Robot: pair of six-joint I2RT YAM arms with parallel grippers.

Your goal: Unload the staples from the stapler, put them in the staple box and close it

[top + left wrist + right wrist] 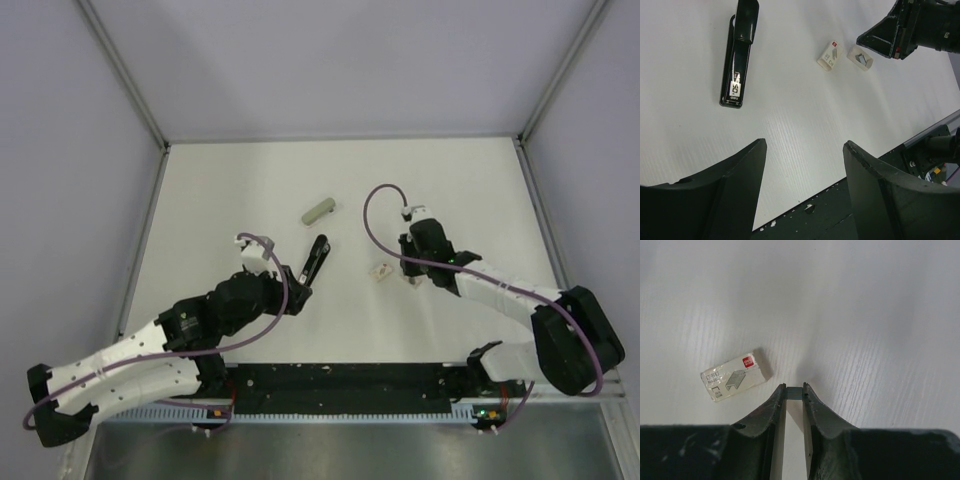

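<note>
**One stapler, one strip of staples, two claws**

Grey walls stand around a white tabletop [240, 180]. One black stapler [737, 55] lies flat on it, near the middle, in front of the left arm. One pale green stick [319, 211] lies a little further back, apart from the stapler.

The left claw [805, 144] hangs over the tabletop near the stapler's near end. Its two fingers stand wide apart and nothing is between them.

The right claw [794, 389] is low over the tabletop, to the right of the stapler. Its fingers are almost together and clamp one short grey strip of staples [795, 393] at the tips.

The left wrist view shows two small whitish printed boxes [829, 56] side by side between the stapler and the right claw. One carries a red mark.
</note>
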